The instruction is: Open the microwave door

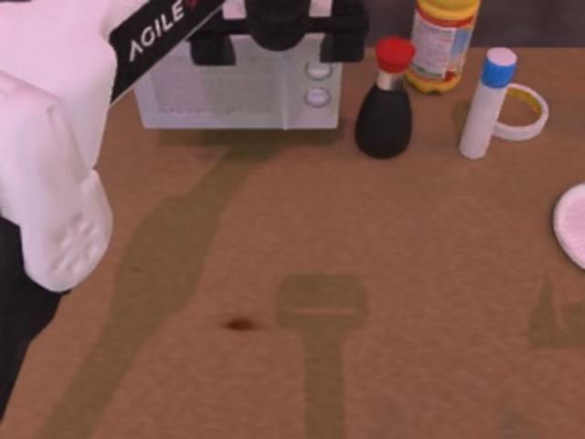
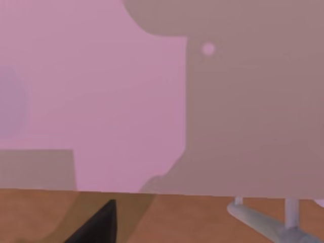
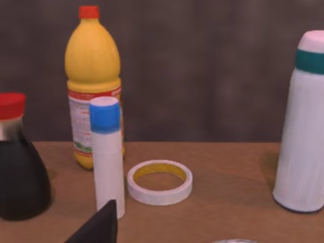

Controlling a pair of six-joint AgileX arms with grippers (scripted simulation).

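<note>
The white microwave (image 1: 239, 91) stands at the back left of the table, its two silver knobs (image 1: 318, 82) on the right of its front. The microwave door (image 1: 215, 91) with its grey mesh window lies flush with the front. My left gripper (image 1: 279, 32) hovers near the microwave's top, just in front of the front face. In the left wrist view a pale wall of the microwave (image 2: 101, 101) fills the picture, with the slim grey handle (image 2: 263, 220) low down; one black finger (image 2: 98, 228) stands apart from the handle, nothing held. My right arm is parked out of the top view; its finger (image 3: 98, 228) holds nothing.
Right of the microwave stand a black soy bottle with a red cap (image 1: 384, 110), a yellow bottle (image 1: 443, 46), a white tube with a blue cap (image 1: 487, 105) and a tape ring (image 1: 523, 112). A white plate (image 1: 574, 224) lies at the right edge. A white teal-banded bottle (image 3: 304, 126) stands nearby.
</note>
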